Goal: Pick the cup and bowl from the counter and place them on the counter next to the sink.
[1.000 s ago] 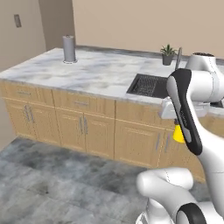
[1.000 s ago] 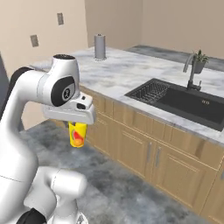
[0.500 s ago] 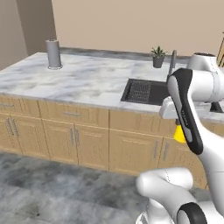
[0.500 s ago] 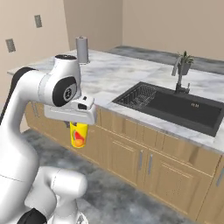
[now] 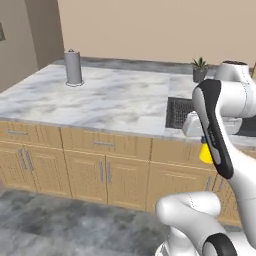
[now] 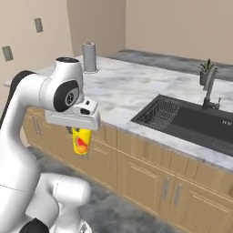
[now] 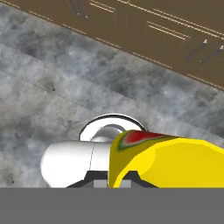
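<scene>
My gripper is shut on the small yellow cup, which hangs below the hand in front of the wooden cabinets, lower than the counter top. From the left base view the cup peeks out yellow behind the forearm. In the hand view the cup lies across the lower right, its red mark showing, above grey floor. The white marble counter stretches ahead, with the dark sink and its tap to the right. The bowl is out of view.
A grey cylinder stands at the counter's far left, and a small potted plant sits behind the sink. A wire rack lies in the basin's left end. Wooden cabinet fronts face me over grey stone floor.
The whole scene has shifted and grown as the base moved; the counter and sink now stand closer. The arm keeps the same pose with the cup in its grip.
</scene>
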You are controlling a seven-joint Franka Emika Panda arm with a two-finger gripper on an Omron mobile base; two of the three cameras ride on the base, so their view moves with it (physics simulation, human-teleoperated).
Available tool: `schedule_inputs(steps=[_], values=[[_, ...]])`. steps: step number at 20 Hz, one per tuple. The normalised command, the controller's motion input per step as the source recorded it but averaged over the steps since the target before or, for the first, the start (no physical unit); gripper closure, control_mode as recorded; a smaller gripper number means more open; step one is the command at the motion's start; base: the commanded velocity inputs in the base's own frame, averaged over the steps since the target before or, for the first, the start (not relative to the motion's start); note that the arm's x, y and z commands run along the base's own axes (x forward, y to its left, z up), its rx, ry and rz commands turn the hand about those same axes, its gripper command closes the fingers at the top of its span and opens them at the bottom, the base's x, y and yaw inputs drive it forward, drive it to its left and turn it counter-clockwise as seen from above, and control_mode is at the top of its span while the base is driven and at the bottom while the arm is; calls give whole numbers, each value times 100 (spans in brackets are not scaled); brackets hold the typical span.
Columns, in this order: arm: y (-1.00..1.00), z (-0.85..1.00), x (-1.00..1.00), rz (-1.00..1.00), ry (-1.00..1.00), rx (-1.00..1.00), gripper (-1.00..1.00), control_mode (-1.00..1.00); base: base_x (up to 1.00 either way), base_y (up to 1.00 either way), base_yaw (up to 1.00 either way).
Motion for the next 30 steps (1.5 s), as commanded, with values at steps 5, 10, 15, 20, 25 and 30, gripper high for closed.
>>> schedule_inputs(steps=[5, 10, 15, 20, 25, 30], values=[[0, 0, 0, 0, 0, 0, 100, 100, 100, 16, -21], [0, 0, 0, 0, 0, 0, 100, 100, 82, 8, -28], [0, 0, 0, 0, 0, 0, 100, 100, 70, 0, -41], [0, 0, 0, 0, 0, 0, 100, 100, 54, 12, -47], [0, 0, 0, 0, 0, 0, 100, 100, 29, 55, -34], [0, 0, 0, 0, 0, 0, 100, 100, 3, 96, -13]])
